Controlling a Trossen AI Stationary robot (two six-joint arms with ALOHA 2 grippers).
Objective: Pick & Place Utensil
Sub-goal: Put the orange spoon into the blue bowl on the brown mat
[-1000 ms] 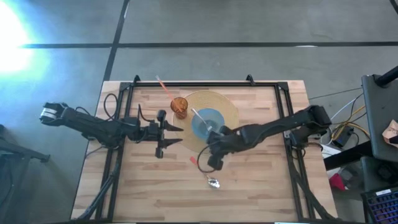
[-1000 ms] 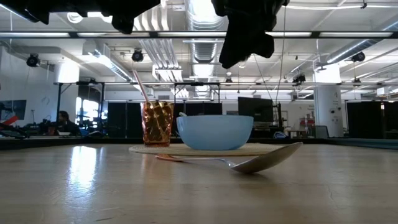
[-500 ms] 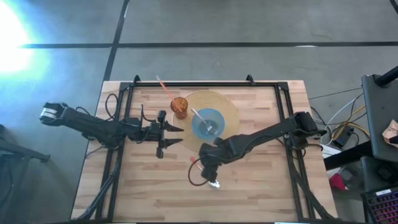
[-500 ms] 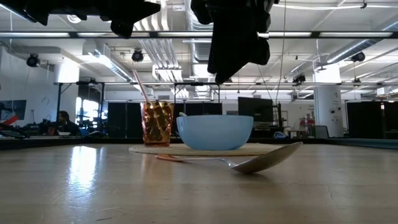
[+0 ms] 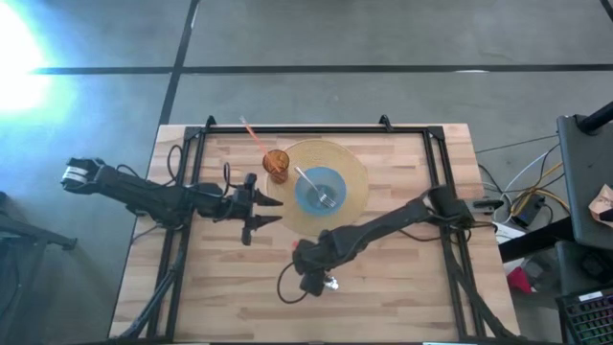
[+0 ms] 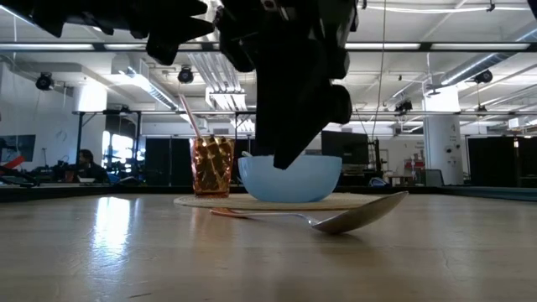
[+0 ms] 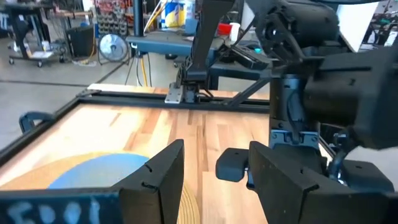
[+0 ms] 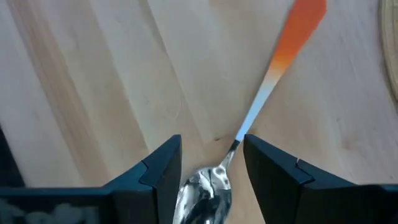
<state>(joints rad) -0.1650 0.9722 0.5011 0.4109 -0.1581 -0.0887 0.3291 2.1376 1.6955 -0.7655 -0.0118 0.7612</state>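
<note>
Over the wooden desk [image 5: 383, 278], the right pincer [image 8: 210, 163] hangs open astride the orange-handled metal spoon [image 8: 261, 106], seemingly lining up a grasp, while the left pincer [image 5: 268, 210] waits open.

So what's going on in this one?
The right gripper is down over the spoon lying on the table, fingers open on either side of it near the bowl end, not gripping. A fork sits in the blue bowl on the mat. The left gripper waits open beside the cup.
</note>
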